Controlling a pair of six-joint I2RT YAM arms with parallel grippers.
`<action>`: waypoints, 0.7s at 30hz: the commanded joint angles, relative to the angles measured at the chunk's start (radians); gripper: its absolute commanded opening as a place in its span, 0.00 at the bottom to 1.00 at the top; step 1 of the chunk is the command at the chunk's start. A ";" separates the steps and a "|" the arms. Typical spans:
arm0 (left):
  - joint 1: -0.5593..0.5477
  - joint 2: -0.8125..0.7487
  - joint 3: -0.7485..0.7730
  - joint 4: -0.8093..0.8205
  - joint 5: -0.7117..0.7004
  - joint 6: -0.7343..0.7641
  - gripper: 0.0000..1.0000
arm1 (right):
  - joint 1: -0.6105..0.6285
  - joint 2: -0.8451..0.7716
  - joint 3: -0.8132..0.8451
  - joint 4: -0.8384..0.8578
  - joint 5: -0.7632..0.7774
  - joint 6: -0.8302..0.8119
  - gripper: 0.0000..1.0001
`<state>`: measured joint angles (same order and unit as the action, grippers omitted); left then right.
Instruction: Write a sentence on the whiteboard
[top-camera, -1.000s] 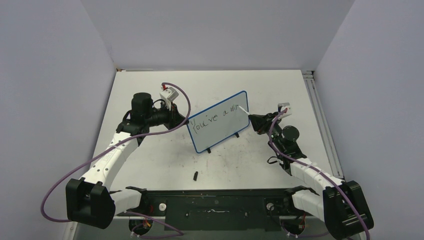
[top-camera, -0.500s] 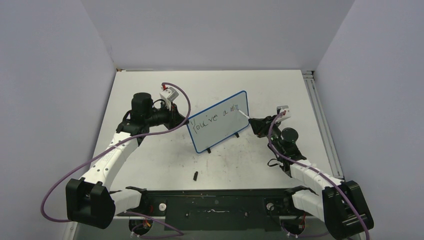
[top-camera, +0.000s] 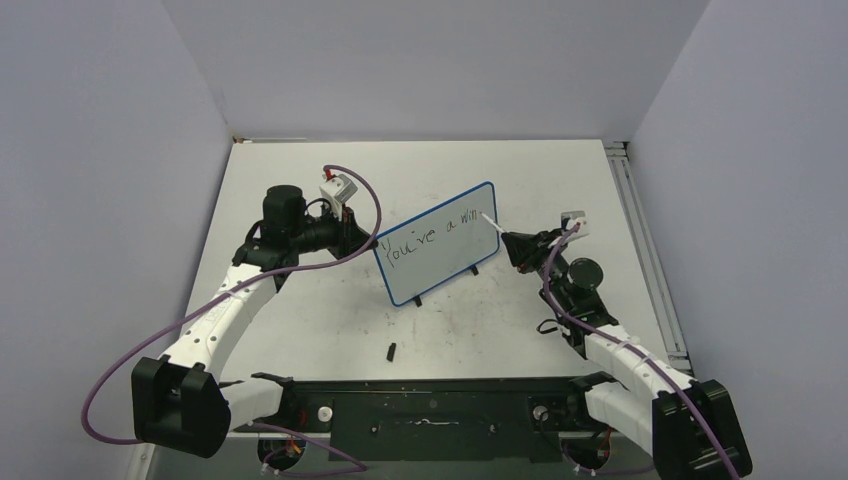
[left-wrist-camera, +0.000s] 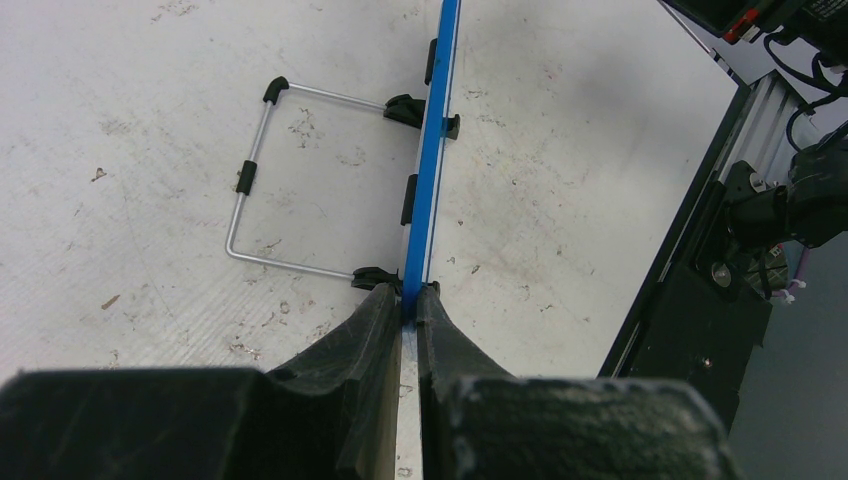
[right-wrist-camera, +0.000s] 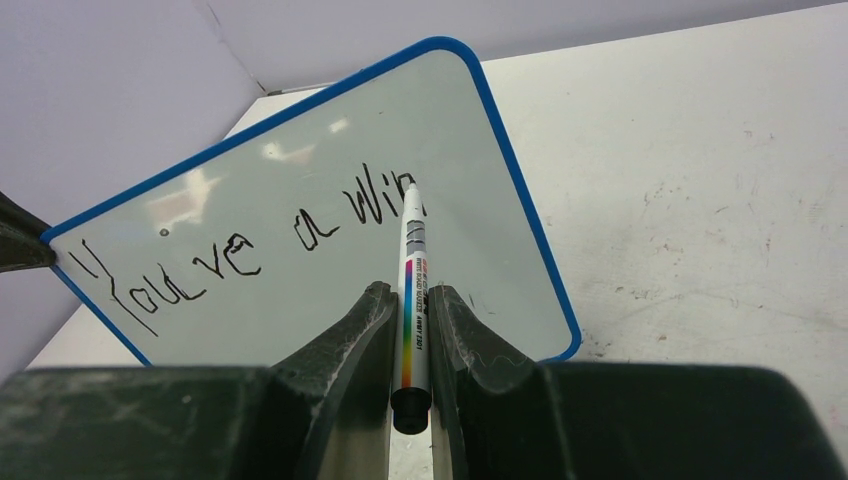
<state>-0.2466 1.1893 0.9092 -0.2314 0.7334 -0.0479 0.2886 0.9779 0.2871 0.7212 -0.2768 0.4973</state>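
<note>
Since a second ago, the word after "You've a" has gained a letter. Furthest left, the left gripper (left-wrist-camera: 408, 300) pinches the left edge of the whiteboard (top-camera: 440, 245), which stands mid-surface (top-camera: 300, 320) with its long axis slanting away rightward. The right gripper (right-wrist-camera: 410, 292) clamps the marker (right-wrist-camera: 411, 235), whose tip points forward at the right end of the sentence (right-wrist-camera: 250, 245). Little board is left beyond.

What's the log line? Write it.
left jaws: shut on whiteboard edge | right jaws: shut on marker | tip: at sentence end
</note>
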 joint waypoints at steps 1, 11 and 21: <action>0.003 -0.007 0.011 -0.012 0.017 -0.012 0.00 | 0.002 0.029 0.047 0.061 0.009 -0.016 0.05; 0.004 -0.008 0.010 -0.011 0.016 -0.012 0.00 | 0.002 0.065 0.059 0.097 -0.003 -0.013 0.05; 0.003 -0.007 0.011 -0.013 0.015 -0.012 0.00 | 0.002 0.089 0.071 0.115 -0.009 -0.011 0.05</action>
<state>-0.2466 1.1893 0.9092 -0.2314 0.7330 -0.0479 0.2886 1.0496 0.3119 0.7639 -0.2771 0.4938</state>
